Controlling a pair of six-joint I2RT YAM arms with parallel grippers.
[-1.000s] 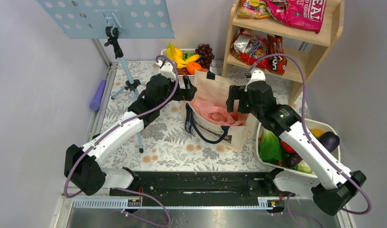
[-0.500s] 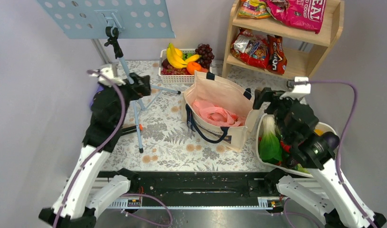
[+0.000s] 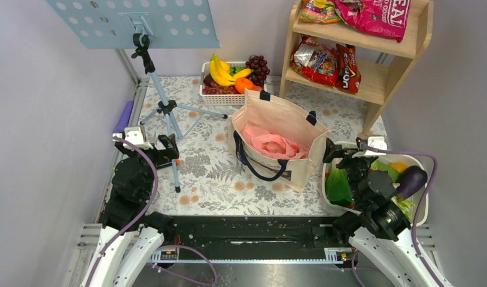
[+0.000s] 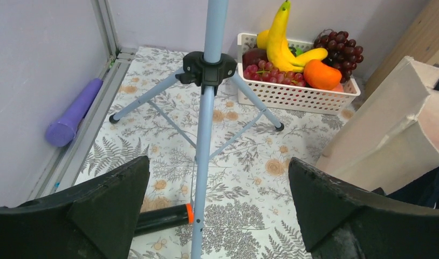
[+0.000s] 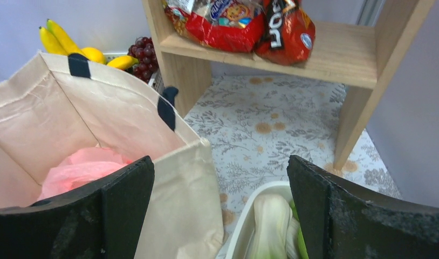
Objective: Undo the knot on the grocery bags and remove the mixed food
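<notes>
The pink grocery bags [image 3: 271,143] lie crumpled inside the beige canvas tote [image 3: 289,113] at the table's middle; they also show in the right wrist view [image 5: 82,170]. I cannot make out a knot. My left gripper [image 3: 151,146] is open and empty, left of the tote, by the music stand's tripod [image 4: 204,135]. My right gripper [image 3: 347,152] is open and empty, just right of the tote, over the white tub's [image 3: 326,179] left edge. Bananas [image 3: 219,70], grapes [image 3: 258,67] and an orange fruit sit in a white basket [image 3: 220,98] at the back.
A wooden shelf [image 3: 379,78] at the back right holds red [image 3: 325,60] and magenta [image 3: 376,15] snack packets. The tub holds vegetables and an aubergine [image 3: 411,179]. A purple cylinder [image 3: 122,118] lies at the left rail. A black marker [image 4: 160,217] lies by the tripod leg.
Both arms have pulled back from the tote toward the near edge. The left one swung left to the tripod, the right one right over the tub. The pink bags stay in the tote.
</notes>
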